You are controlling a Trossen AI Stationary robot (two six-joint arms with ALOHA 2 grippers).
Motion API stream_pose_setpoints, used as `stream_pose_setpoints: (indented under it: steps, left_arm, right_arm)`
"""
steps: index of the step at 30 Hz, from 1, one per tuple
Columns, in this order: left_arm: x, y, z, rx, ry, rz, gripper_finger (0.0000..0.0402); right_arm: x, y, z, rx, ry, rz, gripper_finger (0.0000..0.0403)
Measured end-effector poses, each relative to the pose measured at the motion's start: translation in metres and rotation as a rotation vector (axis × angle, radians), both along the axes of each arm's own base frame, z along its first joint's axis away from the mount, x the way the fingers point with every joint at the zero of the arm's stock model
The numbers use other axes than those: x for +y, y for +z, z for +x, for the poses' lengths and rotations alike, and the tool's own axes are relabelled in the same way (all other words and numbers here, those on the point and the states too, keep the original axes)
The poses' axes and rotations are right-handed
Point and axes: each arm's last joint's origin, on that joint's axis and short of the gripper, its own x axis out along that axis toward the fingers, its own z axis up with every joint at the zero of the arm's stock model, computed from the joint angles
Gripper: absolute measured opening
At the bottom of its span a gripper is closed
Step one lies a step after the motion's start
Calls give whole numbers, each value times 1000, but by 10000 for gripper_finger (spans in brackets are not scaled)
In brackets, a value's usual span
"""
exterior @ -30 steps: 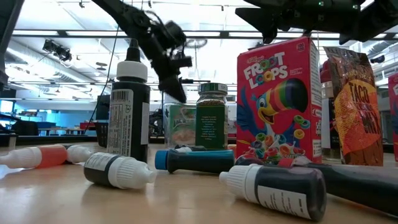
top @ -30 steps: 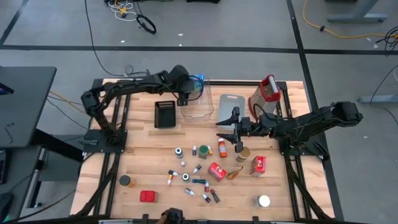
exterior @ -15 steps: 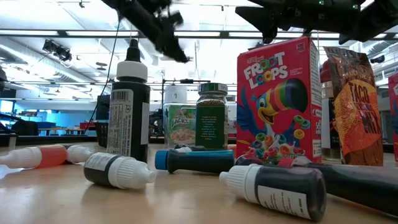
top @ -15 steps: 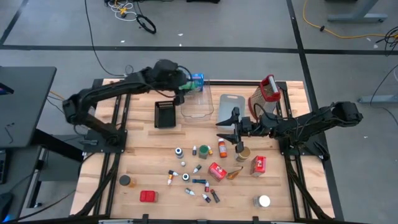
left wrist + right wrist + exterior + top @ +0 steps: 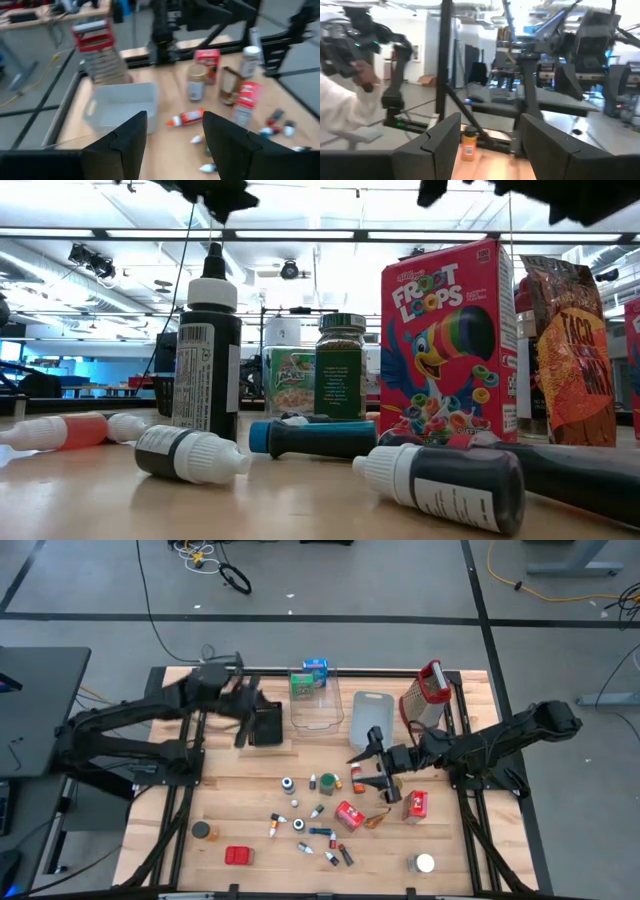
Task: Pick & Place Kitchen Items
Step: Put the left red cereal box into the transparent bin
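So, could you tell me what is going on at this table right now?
Two robot arms are sorting small kitchen items. The left pincer is open and empty over the black tray, beside the clear bin, which holds a small green box. The right pincer is open above the bottles and cans in the middle of the table, holding nothing. Most items lie unsorted, like the red box.

**Robotics lab, not a kitchen**

A wooden table (image 5: 230, 810) on a black frame is set on a grey taped floor (image 5: 90, 590) strewn with cables (image 5: 235, 578). Ceiling strip lights (image 5: 300, 235) and further arm rigs (image 5: 590, 45) are seen beyond.
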Motion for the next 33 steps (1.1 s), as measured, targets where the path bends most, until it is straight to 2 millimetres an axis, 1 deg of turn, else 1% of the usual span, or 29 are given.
stream_pose_setpoints:
  steps: [2,5,8,11,13,15,18,21,24,27,30,33]
  left_arm:
    - [-10,-10,-9,-68,-31,-10,199]
    - [-21,-21,-22,-157,-58,-22,200]
    - [-27,-29,-33,-205,-76,-20,201]
    - [-30,-34,-39,-229,-87,-6,200]
    - [-31,-35,-41,-237,-88,-4,199]
    - [-30,-36,-41,-231,-84,-5,200]
    - [-30,-37,-39,-224,-84,-6,201]
    - [-30,-40,-37,-213,-88,17,200]
    - [-29,-41,-34,-210,-86,44,199]
    - [-28,-44,-32,-188,-73,68,201]
    - [-27,-47,-29,-165,-49,62,201]
    - [-25,-50,-24,-146,-44,53,199]
  right_arm:
    - [6,1,5,50,10,-9,214]
    - [14,1,15,131,-41,16,214]
    - [21,-1,28,203,-76,20,214]
    - [31,-3,43,263,-74,2,214]
    - [38,3,52,306,-64,10,214]
    - [45,14,61,372,-85,42,214]
    - [55,24,69,556,-142,89,214]
    - [66,29,73,720,-186,118,214]
    - [78,27,74,835,-219,95,214]
    - [86,26,73,899,-273,98,214]
    - [91,24,67,928,-347,178,216]
    - [97,21,61,974,-371,232,228]
